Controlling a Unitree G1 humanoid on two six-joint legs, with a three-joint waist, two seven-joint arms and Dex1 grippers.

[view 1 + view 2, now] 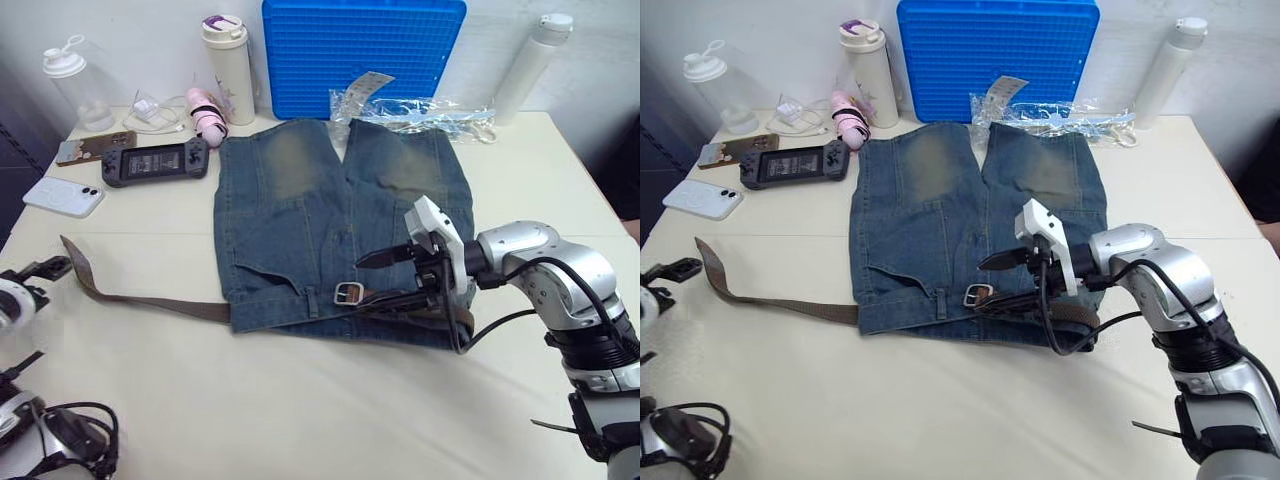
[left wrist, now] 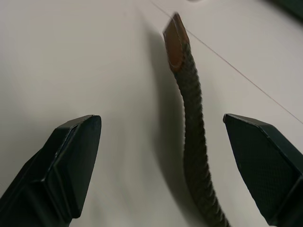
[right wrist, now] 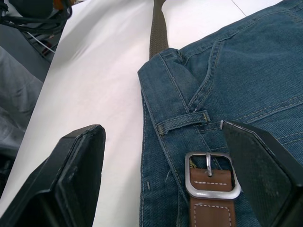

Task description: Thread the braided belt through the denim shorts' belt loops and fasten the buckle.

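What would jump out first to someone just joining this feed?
The denim shorts spread flat mid-table, with the right gripper hovering open-jawed over the silver buckle at the waistband. Next, the braided belt trailing out of the shorts' side across the table toward the open left gripper. Behind stands a bright blue board.

Blue board (image 1: 364,55), bottles (image 1: 228,68), phones (image 1: 63,196)

Faded denim shorts (image 1: 330,220), a woven braided belt (image 2: 194,137) with a shiny metal buckle (image 3: 211,175), matt table (image 1: 300,410).
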